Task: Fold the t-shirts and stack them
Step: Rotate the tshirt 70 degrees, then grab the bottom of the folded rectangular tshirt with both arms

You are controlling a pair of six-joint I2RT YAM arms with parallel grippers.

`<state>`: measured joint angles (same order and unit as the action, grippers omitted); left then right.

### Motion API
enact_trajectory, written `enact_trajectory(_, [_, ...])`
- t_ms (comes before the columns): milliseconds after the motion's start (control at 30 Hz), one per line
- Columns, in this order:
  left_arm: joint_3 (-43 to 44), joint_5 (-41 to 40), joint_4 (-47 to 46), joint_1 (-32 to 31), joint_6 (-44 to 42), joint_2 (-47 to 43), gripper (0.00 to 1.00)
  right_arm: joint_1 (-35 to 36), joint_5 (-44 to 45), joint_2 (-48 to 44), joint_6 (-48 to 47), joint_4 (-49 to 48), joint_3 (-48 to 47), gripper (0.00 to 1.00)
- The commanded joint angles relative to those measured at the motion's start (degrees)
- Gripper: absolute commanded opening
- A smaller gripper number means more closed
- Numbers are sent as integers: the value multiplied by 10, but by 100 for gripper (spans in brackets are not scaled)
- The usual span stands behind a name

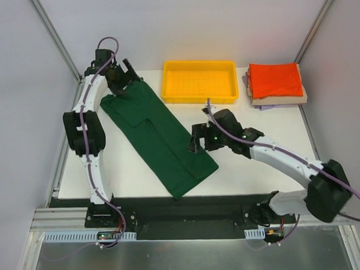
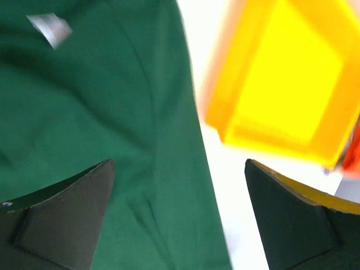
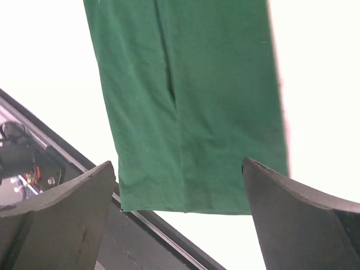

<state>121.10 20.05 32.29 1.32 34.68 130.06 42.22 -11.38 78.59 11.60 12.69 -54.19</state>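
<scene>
1. Since the left gripper [image 1: 123,82] hangs over the far left end of the dark green t-shirt [image 1: 156,136] with its jaws wide apart and empty, I judge that the step in hand is the folding of this shirt, not yet the stacking.
2. The dark green t-shirt lies on the white table [image 1: 122,173] as a long band, folded along its length. It runs from the far left to the near centre.
3. The right gripper [image 1: 195,143] is at the near right end of the band. Its fingers are also spread wide and hold nothing.
4. The next move, I think, calls for each gripper to come down and pinch its own end through all layers, so that one end can be laid over the other.
5. The yellow tray [image 1: 199,99] stands at the far edge, near the shirt's far end.
6. At the far right is the stack: an orange-red folded shirt [image 1: 275,80] on top, a tan one [image 1: 280,99] under it, and a lavender one [image 1: 262,107] at the bottom.
</scene>
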Motion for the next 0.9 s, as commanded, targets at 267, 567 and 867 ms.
enact_trajectory(267, [-552, -130, -78, -379, -130, -529, 99, -98, 79, -252, 100, 20, 208, 96])
enact_trajectory(567, [-671, -99, -61, -629, -95, -525, 89, -112, 43, -259, 118, 30, 241, 96])
enact_trajectory(867, [-708, -102, -58, -680, -47, -470, 68, -113, -2, -208, 138, -7, 253, 99])
